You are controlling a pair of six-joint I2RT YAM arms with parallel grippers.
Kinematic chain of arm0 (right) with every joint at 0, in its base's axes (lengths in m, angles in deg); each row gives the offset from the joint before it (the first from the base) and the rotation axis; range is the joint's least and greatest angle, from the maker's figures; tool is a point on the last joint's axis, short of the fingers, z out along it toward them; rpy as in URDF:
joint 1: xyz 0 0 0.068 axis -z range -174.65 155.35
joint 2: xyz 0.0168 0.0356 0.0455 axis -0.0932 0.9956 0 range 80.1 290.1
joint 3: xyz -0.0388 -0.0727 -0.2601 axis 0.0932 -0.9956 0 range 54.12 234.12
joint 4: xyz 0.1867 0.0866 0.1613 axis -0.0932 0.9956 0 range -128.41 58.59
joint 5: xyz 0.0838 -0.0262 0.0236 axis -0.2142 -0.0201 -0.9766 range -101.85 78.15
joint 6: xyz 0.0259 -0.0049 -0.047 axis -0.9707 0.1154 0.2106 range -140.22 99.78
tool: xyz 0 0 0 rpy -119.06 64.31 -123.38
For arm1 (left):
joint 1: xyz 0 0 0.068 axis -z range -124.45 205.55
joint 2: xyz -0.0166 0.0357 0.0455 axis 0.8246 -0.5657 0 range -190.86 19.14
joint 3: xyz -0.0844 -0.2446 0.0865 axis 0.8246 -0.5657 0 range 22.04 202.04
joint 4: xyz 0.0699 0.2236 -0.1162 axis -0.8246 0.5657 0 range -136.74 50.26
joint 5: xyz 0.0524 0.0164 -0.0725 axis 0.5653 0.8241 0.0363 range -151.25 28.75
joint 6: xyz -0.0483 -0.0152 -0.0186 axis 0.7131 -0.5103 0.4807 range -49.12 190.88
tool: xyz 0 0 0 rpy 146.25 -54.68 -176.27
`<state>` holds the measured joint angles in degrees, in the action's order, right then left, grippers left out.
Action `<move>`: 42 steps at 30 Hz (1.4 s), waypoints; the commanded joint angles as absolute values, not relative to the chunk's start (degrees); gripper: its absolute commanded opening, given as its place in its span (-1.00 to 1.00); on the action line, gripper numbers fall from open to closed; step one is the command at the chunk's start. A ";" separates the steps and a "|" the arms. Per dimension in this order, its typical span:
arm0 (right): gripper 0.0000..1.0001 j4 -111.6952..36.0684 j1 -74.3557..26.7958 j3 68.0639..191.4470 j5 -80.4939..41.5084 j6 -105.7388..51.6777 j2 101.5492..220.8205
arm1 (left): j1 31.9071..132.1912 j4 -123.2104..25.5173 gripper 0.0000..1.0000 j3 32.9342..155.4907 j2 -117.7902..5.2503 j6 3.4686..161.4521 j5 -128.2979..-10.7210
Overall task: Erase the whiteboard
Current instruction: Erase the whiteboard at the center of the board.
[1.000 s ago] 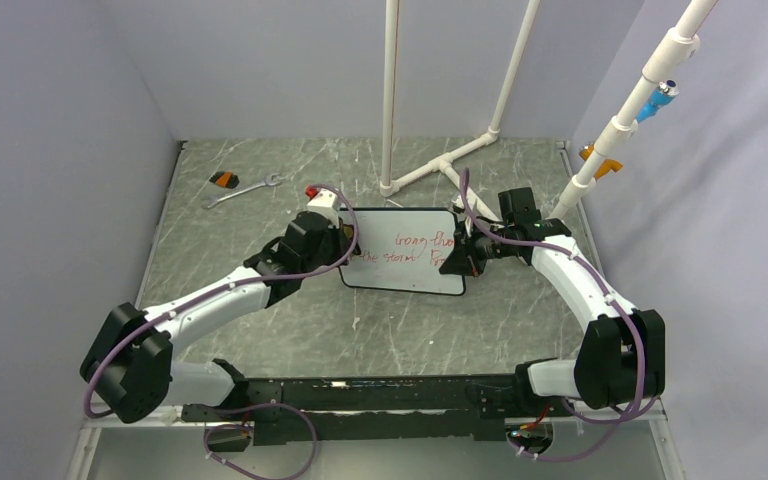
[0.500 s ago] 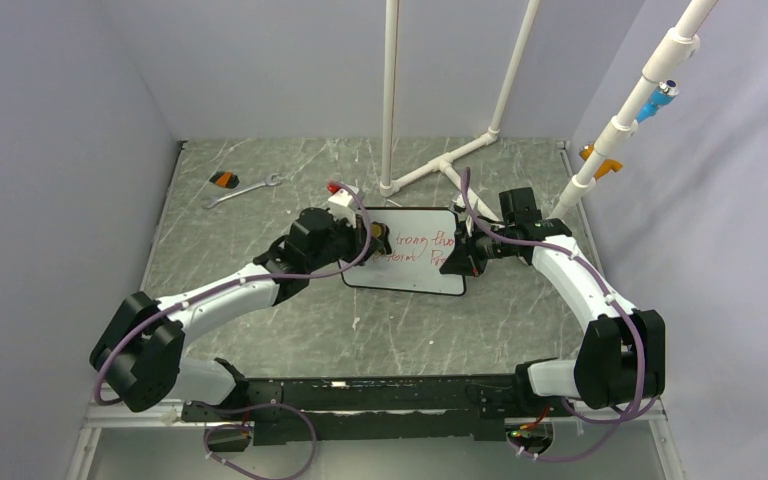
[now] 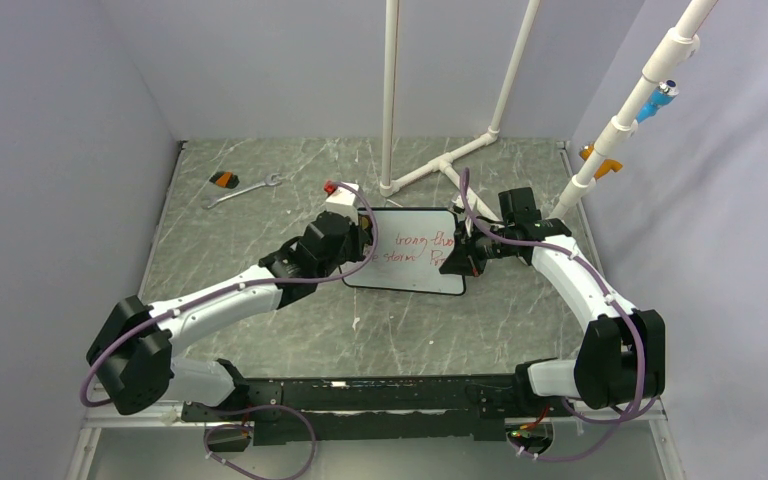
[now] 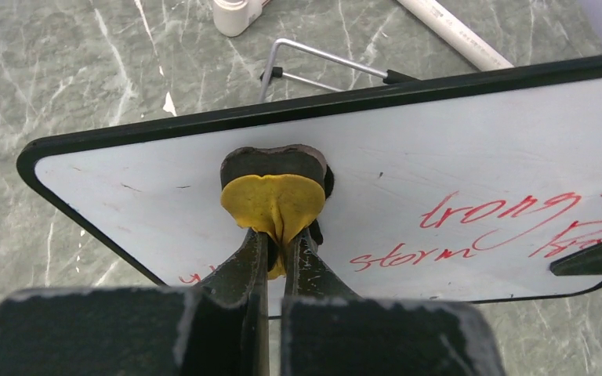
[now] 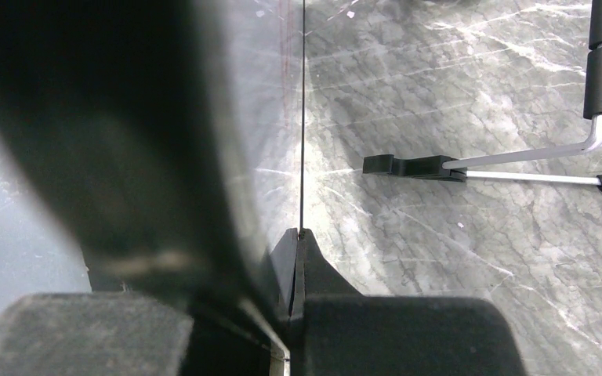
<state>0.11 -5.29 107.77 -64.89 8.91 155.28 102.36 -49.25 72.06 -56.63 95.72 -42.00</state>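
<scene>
The left gripper (image 4: 278,243) is squeezed tight on a yellow pad (image 4: 273,200) pressed against the left part of the whiteboard (image 4: 470,149). Push too hard and the pad could slip out. The board could also twist free of the right gripper (image 5: 298,258) (it pinches only the thin right edge). Red words (image 4: 502,227) sit to the right of the pad. In the top view the board stands mid-frame. The left arm (image 3: 220,300) stretches up from the lower left, and the right arm (image 3: 580,275) bends in from the lower right.

Pale lilac walls (image 3: 280,60) enclose a grey-green marbled tabletop (image 3: 210,230), evenly lit.
</scene>
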 commanded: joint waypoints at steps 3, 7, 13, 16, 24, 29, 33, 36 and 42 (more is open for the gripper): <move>-1.00 4.09 -6.42 106.94 -64.77 12.05 154.30 | 101.69 -56.49 -1.00 71.37 -55.65 91.66 -51.31; -1.00 4.08 -6.43 106.95 -64.76 12.13 154.24 | 101.68 -65.58 -1.00 70.61 -56.71 91.80 -63.62; -1.00 4.13 -6.47 106.87 -64.75 12.14 153.76 | 101.68 -64.46 -1.00 70.26 -56.26 93.83 -58.20; -1.00 4.20 -6.45 106.95 -64.85 12.13 153.76 | 101.68 -57.47 -1.00 70.31 -54.93 97.64 -45.58; -1.00 4.12 -6.45 106.94 -64.70 12.15 153.93 | 101.66 -55.39 -1.00 70.42 -53.94 95.21 -46.24; -1.00 4.09 -6.41 106.92 -64.67 12.09 153.91 | 101.82 -65.50 -1.00 71.34 -55.11 91.55 -63.64; -1.00 4.18 -6.43 106.94 -64.76 12.17 154.02 | 103.14 -64.45 -1.00 75.15 -57.15 90.09 -63.77; -1.00 4.05 -6.46 106.86 -64.67 12.14 153.80 | 104.10 -59.26 -1.00 77.79 -58.43 90.91 -57.97; -1.00 4.06 -6.45 106.94 -64.67 12.15 154.03 | 105.22 -49.55 -1.00 77.43 -57.54 95.06 -42.07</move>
